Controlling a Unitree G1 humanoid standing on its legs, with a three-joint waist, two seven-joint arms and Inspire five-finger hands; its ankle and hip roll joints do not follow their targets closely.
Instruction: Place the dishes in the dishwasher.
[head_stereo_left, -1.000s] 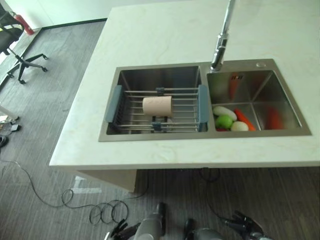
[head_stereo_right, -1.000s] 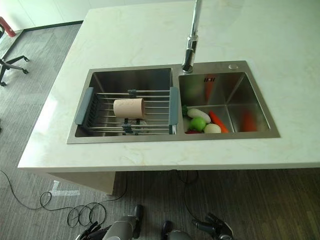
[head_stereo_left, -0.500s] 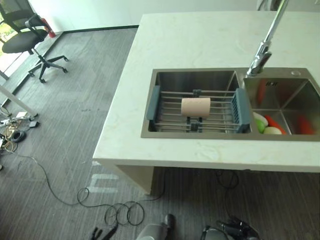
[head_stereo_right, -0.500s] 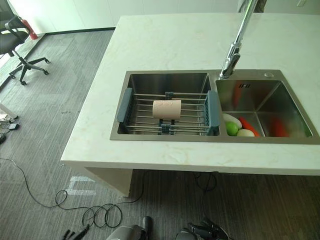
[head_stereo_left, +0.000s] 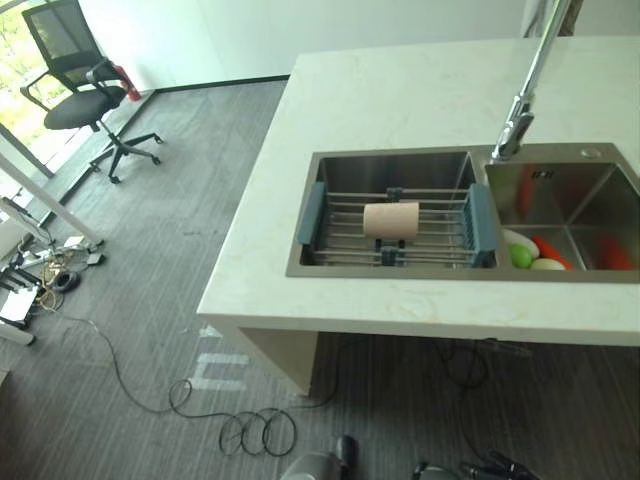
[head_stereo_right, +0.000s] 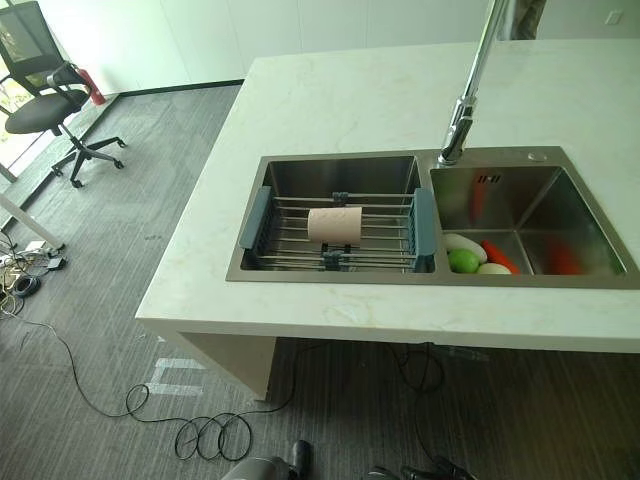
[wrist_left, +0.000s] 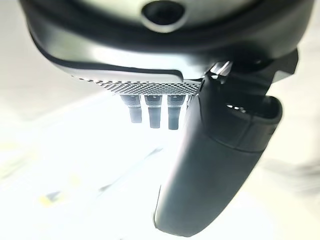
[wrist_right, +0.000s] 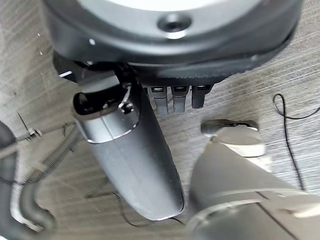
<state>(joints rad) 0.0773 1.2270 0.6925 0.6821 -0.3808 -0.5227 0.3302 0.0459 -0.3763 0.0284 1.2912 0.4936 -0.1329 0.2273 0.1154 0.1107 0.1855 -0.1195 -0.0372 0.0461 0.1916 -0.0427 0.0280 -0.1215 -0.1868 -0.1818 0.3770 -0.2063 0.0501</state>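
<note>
A beige cup (head_stereo_left: 391, 219) lies on its side on a wire rack (head_stereo_left: 445, 232) with blue-grey ends that spans the left basin of a steel double sink (head_stereo_left: 398, 167). The sink is set in a pale stone counter (head_stereo_left: 400, 95). My right hand hangs low and far from the counter, over the floor. In the left wrist view my left hand (wrist_left: 215, 170) has straight fingers and holds nothing. In the right wrist view my right hand (wrist_right: 135, 150) is likewise open and empty above grey carpet.
The right basin (head_stereo_left: 580, 205) holds several vegetables (head_stereo_left: 530, 252), green, white and orange. A tall tap (head_stereo_left: 522, 95) stands behind the divider. A black office chair (head_stereo_left: 80, 100) stands far left on the carpet. The counter's near edge (head_stereo_left: 420, 325) overhangs open floor.
The whole picture has shifted, so the camera has moved: the counter now sits further right and further off. The cup and rack stay put. The right hand sits lower at the bottom edge; the left has risen out of view.
</note>
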